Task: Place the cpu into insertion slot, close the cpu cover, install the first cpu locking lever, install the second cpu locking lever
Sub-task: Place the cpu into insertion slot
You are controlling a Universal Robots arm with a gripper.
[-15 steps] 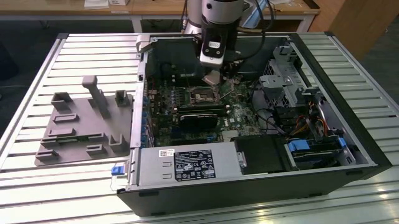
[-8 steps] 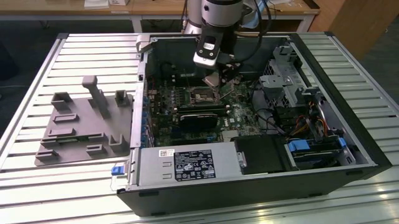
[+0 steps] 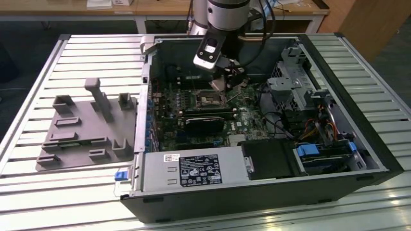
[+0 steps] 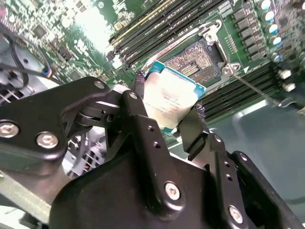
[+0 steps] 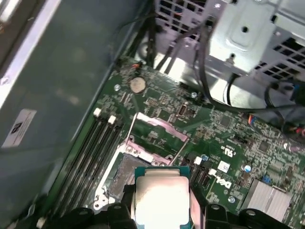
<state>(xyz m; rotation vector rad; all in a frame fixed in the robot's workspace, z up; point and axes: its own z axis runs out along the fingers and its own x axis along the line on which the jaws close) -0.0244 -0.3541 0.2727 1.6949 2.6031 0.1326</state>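
Observation:
My gripper (image 3: 222,81) hangs inside the open computer case, shut on the cpu (image 4: 170,97), a pale silver square chip with a teal edge. In both wrist views the chip sits between the black fingers (image 4: 139,110), tilted and held above the board. The insertion slot (image 4: 197,59) lies just beyond the chip with its dark centre bare; the exterior view shows the slot (image 3: 209,100) just below the gripper. The cpu cover (image 5: 157,128), a thin silvery frame, stands swung open at the right side of the slot (image 5: 125,174), with thin lever rods raised beside it.
Memory slots (image 5: 97,148) run alongside the socket. A black card (image 3: 207,120) lies across the board in front of it. A metal drive cage (image 3: 301,86) and loose cables (image 5: 224,90) crowd the exterior view's right. A grey fixture plate (image 3: 83,130) lies outside the case.

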